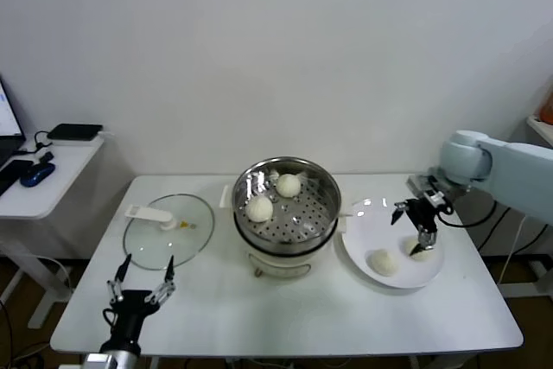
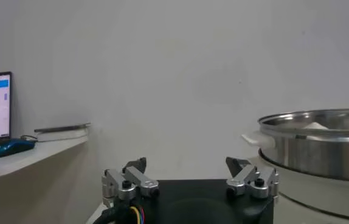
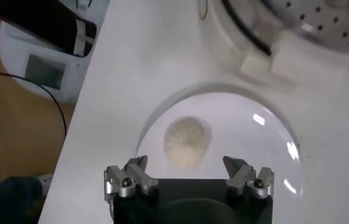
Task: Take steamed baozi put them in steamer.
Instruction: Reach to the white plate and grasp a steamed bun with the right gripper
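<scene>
My right tool [image 1: 417, 224] hangs released directly above the near baozi on the plate [image 1: 367, 222]; the steamer [image 1: 287, 205] lies leftward.

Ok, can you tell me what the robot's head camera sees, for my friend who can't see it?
On a white table the right pincer hangs open over a white plate with two baozi, above the one nearer the edge. Two more buns already sit in the shiny steamer in the middle. A glass lid lies on the left, with the open left pincer parked nearby.
</scene>
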Tool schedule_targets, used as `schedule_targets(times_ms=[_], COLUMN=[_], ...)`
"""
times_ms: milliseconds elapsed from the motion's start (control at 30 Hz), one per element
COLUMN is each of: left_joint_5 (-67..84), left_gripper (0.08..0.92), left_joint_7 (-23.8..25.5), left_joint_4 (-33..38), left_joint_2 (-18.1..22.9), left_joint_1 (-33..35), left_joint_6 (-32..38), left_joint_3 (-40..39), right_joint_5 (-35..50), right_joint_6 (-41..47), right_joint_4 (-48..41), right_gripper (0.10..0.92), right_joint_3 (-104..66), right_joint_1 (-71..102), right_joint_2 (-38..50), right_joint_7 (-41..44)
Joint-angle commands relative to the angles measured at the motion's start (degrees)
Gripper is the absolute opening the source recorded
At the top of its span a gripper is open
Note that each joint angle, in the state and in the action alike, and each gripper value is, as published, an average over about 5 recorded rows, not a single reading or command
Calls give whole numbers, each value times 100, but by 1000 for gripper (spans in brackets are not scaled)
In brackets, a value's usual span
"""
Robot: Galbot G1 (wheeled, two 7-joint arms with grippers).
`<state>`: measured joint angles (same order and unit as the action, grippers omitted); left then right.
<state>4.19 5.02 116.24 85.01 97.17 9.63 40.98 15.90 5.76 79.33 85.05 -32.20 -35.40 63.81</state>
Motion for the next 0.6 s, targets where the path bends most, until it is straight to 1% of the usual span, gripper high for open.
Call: schedule_targets(times_ms=[33, 400, 600], left_joint_5=[-2, -1, 18], left_gripper=[823, 823, 823], left_joint_7=[0, -2, 0], left_joint_4=[17, -66, -11], left_joint_2=[12, 30, 64], left_joint_1=[23, 30, 12], left_joint_6=[12, 29, -18], left_joint_3=[7, 57, 107], right_joint_5=[-736, -602, -608], right_joint_6=[-30, 57, 56], right_joint_4=[-417, -965, -1141], right_gripper=[823, 823, 823], right_joint_3=[-774, -1168, -1230], right_joint_1=[1202, 1727, 1859], right_joint_2=[15, -576, -761], right_joint_7=[-69, -223, -252])
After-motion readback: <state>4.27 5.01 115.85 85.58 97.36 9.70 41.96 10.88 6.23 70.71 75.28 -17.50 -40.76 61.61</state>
